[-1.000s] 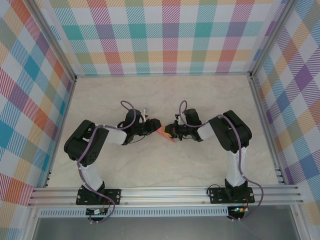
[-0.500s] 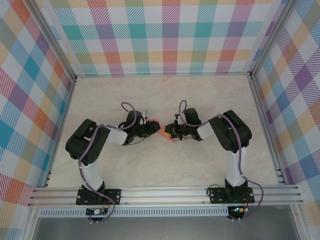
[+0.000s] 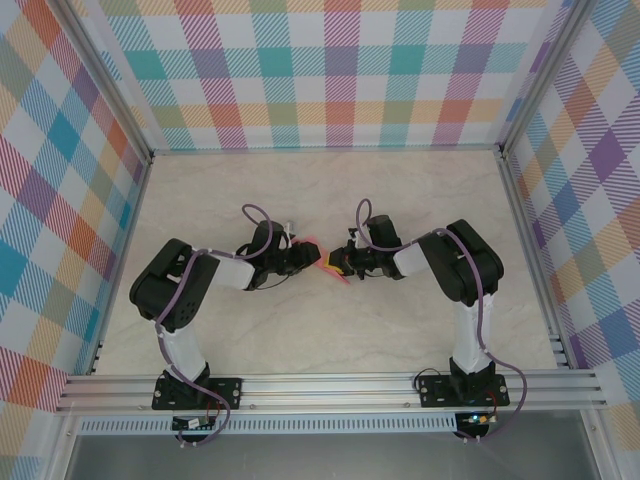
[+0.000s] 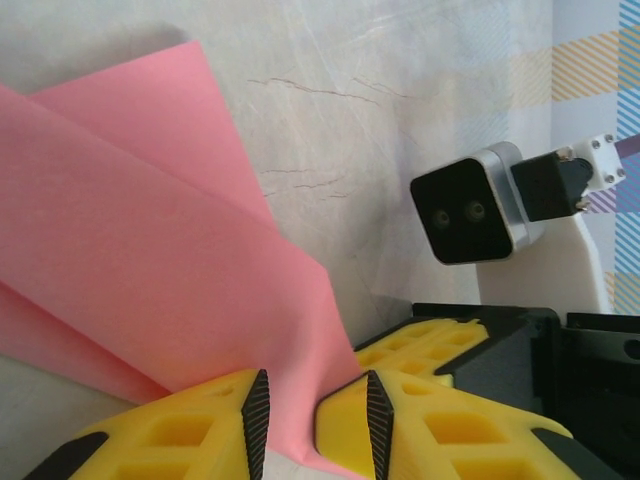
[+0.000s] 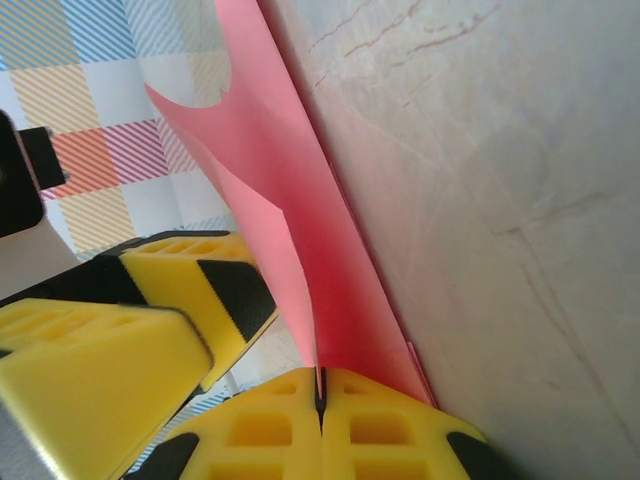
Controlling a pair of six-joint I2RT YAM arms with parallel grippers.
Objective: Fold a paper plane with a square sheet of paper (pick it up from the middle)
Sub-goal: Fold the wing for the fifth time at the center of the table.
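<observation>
A: Marbled table (image 3: 420, 200), checked walls. At centre of the top view, the folded pink sheet (image 3: 328, 263) sits between both arms' tips.
B: Right gripper (image 5: 320, 385) pinched tight on its edge. Left gripper (image 4: 315, 410) fingers parted, sheet running between them, possibly loose.

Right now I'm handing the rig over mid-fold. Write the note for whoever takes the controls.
Grippers: the right gripper has its fingers shut on an edge of the pink sheet of paper. The left gripper has its fingers apart, with the sheet passing between them, apparently unclamped.
Where: the sheet is at mid-table, between the two facing grippers.
Done: the sheet is bent into overlapping layers.
Left: no pointed dart, ridge or wings yet. Probably line up the layers before closing the left fingers.
</observation>
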